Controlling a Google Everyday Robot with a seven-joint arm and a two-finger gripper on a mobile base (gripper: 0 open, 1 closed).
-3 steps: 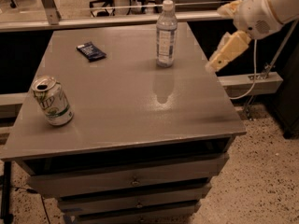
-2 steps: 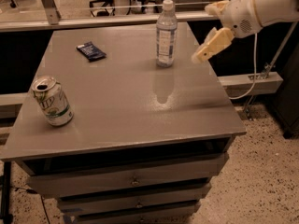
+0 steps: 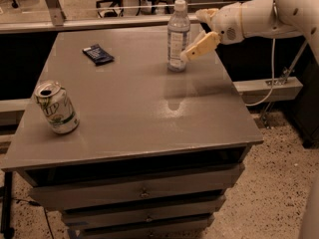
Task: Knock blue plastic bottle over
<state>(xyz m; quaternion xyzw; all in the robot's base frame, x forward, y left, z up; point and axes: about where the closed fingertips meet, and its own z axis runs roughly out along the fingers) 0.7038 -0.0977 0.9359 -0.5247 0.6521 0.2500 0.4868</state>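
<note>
The blue plastic bottle (image 3: 178,36) stands upright near the far right of the grey table (image 3: 134,108). It is slim and clear, with a white cap and a pale label. My gripper (image 3: 192,50) reaches in from the right on a white arm. Its cream fingertips sit right beside the bottle's lower right side, at or very near touching it.
A green-and-white soda can (image 3: 56,107) stands near the table's front left edge. A small flat dark blue packet (image 3: 97,54) lies at the back left. Drawers are below the tabletop. A rail and office chairs are behind the table.
My gripper has moved left and slightly down, from off the table's right edge to right beside the bottle. The bottle still stands upright.
</note>
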